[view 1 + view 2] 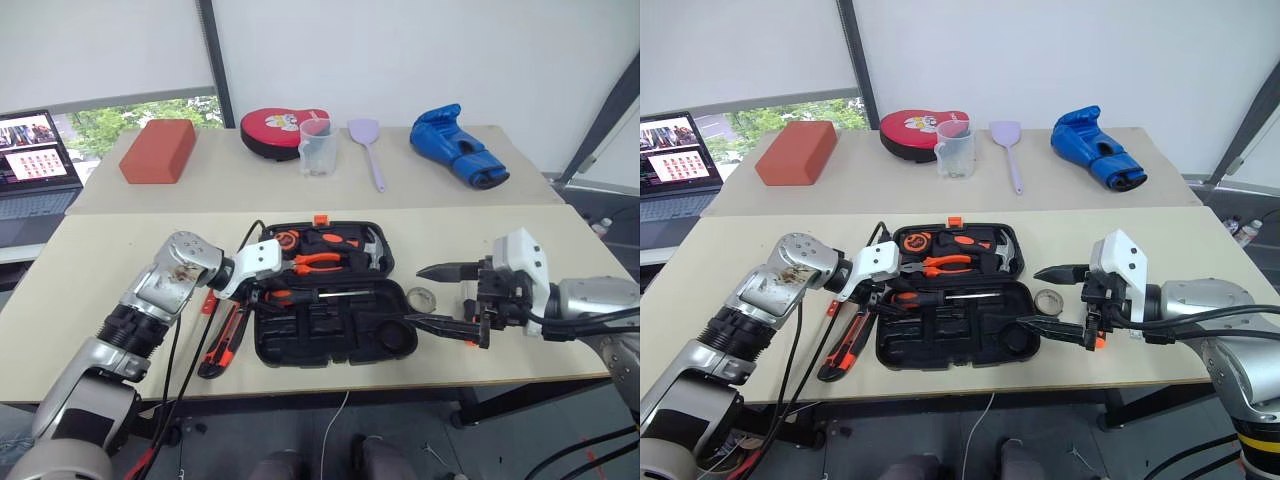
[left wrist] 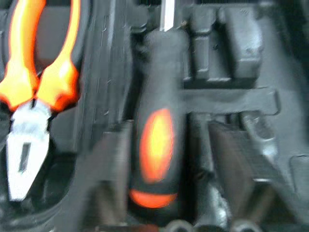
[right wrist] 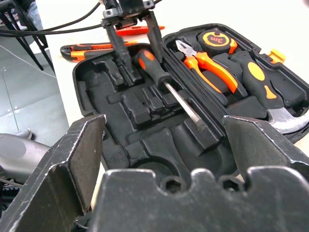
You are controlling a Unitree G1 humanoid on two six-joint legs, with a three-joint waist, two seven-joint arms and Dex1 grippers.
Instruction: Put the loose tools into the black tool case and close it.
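The black tool case (image 1: 335,335) is lying open on the near desk (image 1: 80,300), its slotted front half facing the robot and its hinged rear half behind it. The left gripper (image 3: 135,41) is hanging over the case's left end with its jaws parted on either side of the handle of a black-and-orange screwdriver (image 3: 166,79), which is lying in a slot along the middle of the case; the fingers appear to be clear of the handle, though the close view is blurred. The right gripper (image 1: 440,297) is hovering just beyond the case's right end, its jaws standing wide apart and holding nothing. Lower down, the small grey tape ring (image 1: 421,298) is resting on the desk, just beside the case. On the desk to the left of the case, the black-and-orange utility knife (image 1: 224,345) is lying loose, with another orange tool partly hidden under the left arm. In the rear half of the case, the orange-handled pliers (image 1: 318,261), a tape measure (image 3: 217,41) and a hammer (image 1: 372,252) are sitting in their slots. On the far desk, a red block (image 1: 158,150), a red pad (image 1: 280,130), a clear measuring cup (image 1: 316,147), a lilac spatula (image 1: 368,145) and a blue boxing glove (image 1: 455,147) are lying in a row.
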